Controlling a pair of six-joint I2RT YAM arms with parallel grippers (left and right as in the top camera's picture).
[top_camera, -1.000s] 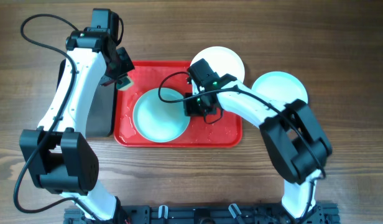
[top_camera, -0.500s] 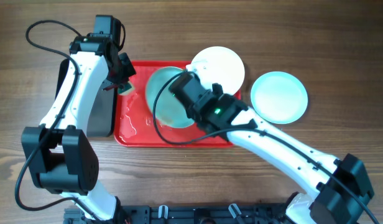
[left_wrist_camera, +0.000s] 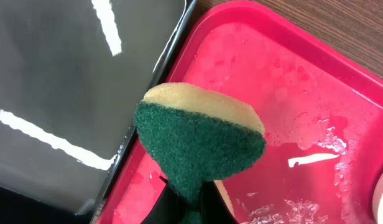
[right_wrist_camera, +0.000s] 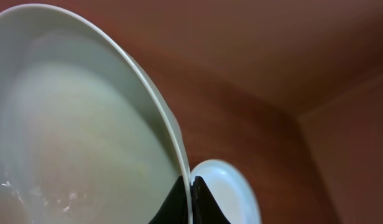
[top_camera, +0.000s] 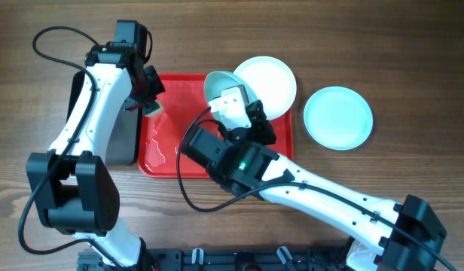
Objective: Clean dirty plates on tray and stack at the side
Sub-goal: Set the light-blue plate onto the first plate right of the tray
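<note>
Overhead, right hand (top_camera: pixel 236 105) pinches plate (top_camera: pixel 217 84) rim above tray (top_camera: pixel 168 143).

Robotics lab setup: wood-grain table (top_camera: pixel 420 45), black mounting rail (top_camera: pixel 239 258) at edge.

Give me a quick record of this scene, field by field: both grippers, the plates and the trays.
left gripper: shut on sponge, over the red tray's corner
right gripper: pinching the rim of the held turquoise plate, which is tilted above the tray
white plate: at the tray's far right corner
other turquoise plate: flat on the table, right of the tray
red tray: wet, bare where visible
black tray: alongside the red tray's left edge
</note>
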